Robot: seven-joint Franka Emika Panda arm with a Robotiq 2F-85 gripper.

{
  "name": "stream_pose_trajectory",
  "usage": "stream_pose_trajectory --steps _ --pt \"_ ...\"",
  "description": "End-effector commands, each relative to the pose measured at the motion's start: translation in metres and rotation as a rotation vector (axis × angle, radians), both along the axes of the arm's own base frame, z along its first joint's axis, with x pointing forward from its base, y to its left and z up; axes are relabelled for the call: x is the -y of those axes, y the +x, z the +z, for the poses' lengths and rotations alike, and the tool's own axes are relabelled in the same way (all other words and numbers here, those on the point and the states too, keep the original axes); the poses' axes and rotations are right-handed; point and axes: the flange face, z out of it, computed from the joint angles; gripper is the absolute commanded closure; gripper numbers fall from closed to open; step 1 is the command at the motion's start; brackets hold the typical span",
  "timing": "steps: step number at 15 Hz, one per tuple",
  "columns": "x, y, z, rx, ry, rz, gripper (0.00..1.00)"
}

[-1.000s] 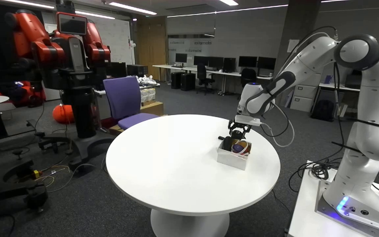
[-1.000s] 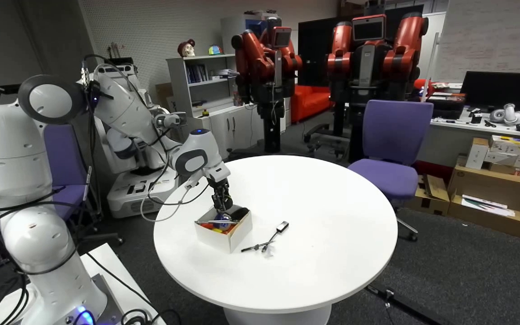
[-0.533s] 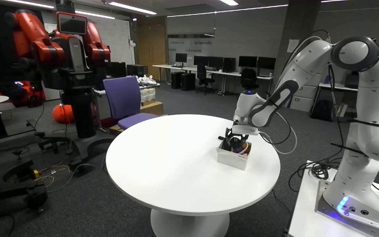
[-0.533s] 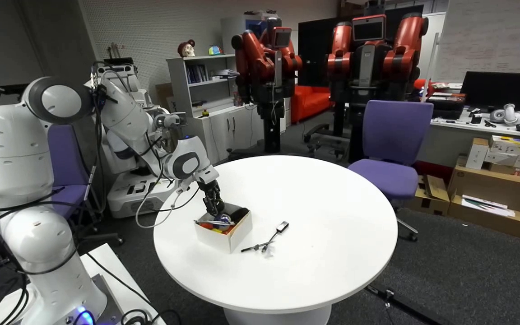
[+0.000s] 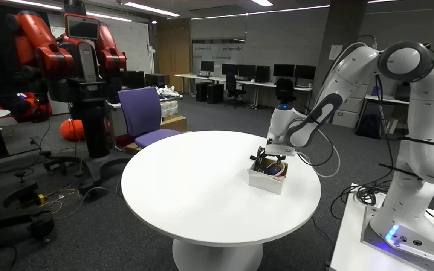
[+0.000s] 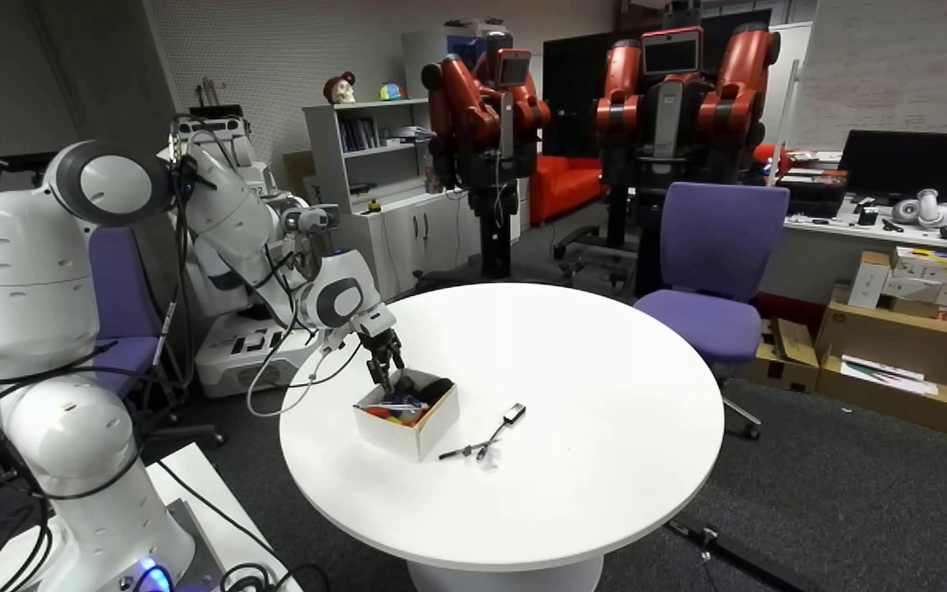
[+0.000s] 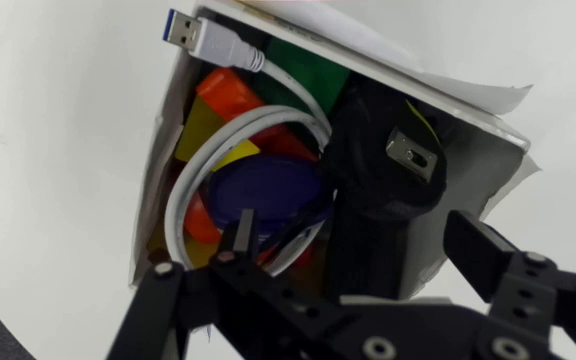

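Note:
My gripper (image 7: 352,215) stands open at the mouth of a white box (image 7: 378,77), its two fingers (image 7: 478,245) wide apart. Below them, a black rounded object with a metal clip (image 7: 368,150) rests in the box, partly over a black cylinder (image 7: 368,255). Nothing is held. Beside it lie a dark blue oval item (image 7: 263,185) and a looped white USB cable (image 7: 218,44). Orange, yellow and green pieces show underneath. In both exterior views the gripper (image 5: 270,160) (image 6: 390,374) is at the top of the box (image 5: 265,182) (image 6: 387,436).
The box stands on a round white table (image 5: 187,188). Beside it on the table lie a black adapter with a short cable (image 6: 513,413) and a thin black item (image 6: 461,450). A purple chair (image 6: 712,329) is close to the table's edge.
The black rounded object hung in the gripper above the box a second ago. The gripper came down into the box's mouth, then opened, and the object now lies inside.

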Motion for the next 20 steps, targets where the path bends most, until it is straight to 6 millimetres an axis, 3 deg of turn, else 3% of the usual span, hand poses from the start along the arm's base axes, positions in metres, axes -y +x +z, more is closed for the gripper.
stream_pose_trajectory --steps 1,7,10,12,15,20 --pt "0.022 -0.005 0.023 0.035 0.027 -0.013 0.0" --pt "0.121 -0.007 0.058 -0.08 0.047 0.079 0.0" --pt "0.187 0.003 0.058 -0.121 0.09 0.104 0.0" --pt "0.215 0.013 0.05 -0.146 0.101 0.113 0.0" --pt "0.237 0.031 0.025 -0.159 0.11 0.148 0.0" --pt "0.231 0.061 -0.041 -0.145 0.157 0.133 0.0"
